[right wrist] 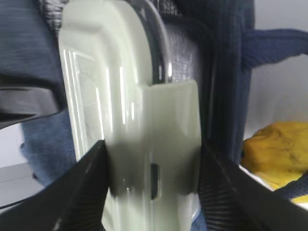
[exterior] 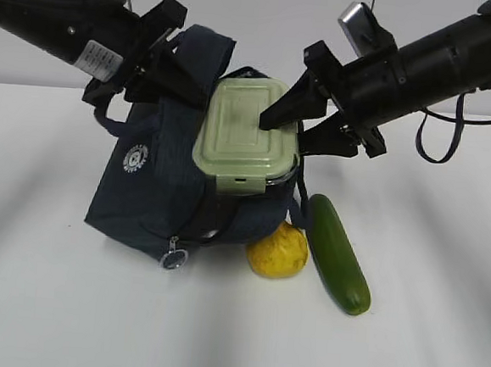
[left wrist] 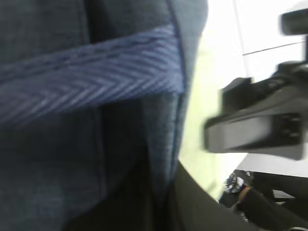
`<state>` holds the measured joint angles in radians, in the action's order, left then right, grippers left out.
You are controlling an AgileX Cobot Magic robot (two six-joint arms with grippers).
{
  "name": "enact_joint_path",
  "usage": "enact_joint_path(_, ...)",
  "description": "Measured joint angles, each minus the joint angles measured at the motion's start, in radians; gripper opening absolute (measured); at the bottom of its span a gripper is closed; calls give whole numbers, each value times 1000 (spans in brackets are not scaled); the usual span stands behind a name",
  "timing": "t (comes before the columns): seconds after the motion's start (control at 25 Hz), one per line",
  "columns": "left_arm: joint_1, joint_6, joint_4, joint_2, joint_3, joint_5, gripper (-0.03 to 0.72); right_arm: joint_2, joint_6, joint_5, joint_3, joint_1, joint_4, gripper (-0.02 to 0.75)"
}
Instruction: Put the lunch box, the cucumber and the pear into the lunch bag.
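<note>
The navy lunch bag (exterior: 155, 193) stands tilted on the white table. The lunch box (exterior: 247, 137), with its sage-green lid facing the camera, sits tilted in the bag's open mouth, partly inside. My right gripper (exterior: 285, 132) is shut on the box's right end, its fingers on both sides of the lid clip (right wrist: 171, 144). My left gripper (exterior: 163, 58) is shut on the bag's upper rim by a handle; its wrist view shows navy fabric (left wrist: 96, 77) and a strip of green lid (left wrist: 202, 120). The yellow pear (exterior: 278, 250) and the dark green cucumber (exterior: 338, 252) lie on the table right of the bag.
A ring zipper pull (exterior: 173, 259) hangs at the bag's front bottom. A dark cable loop (exterior: 441, 135) hangs under my right arm. The pear also shows in the right wrist view (right wrist: 276, 151), just beyond the bag.
</note>
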<state>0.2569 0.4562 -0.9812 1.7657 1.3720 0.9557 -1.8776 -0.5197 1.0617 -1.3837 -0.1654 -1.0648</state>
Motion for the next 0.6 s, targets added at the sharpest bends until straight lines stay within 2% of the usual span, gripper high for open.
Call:
enact_joint_path(0.16,2,42,-85,1,0,21,-1,-2,41,-52,-11,-43,18,398)
enact_joint_path(0.4,2,48,-104,1,0,31,-1,-50,53,-95,-71,-107,16,398)
enact_joint_path(0.6,2,49,-107,1,0,46,-1,-112,55,-126,-145,-157,-28,398)
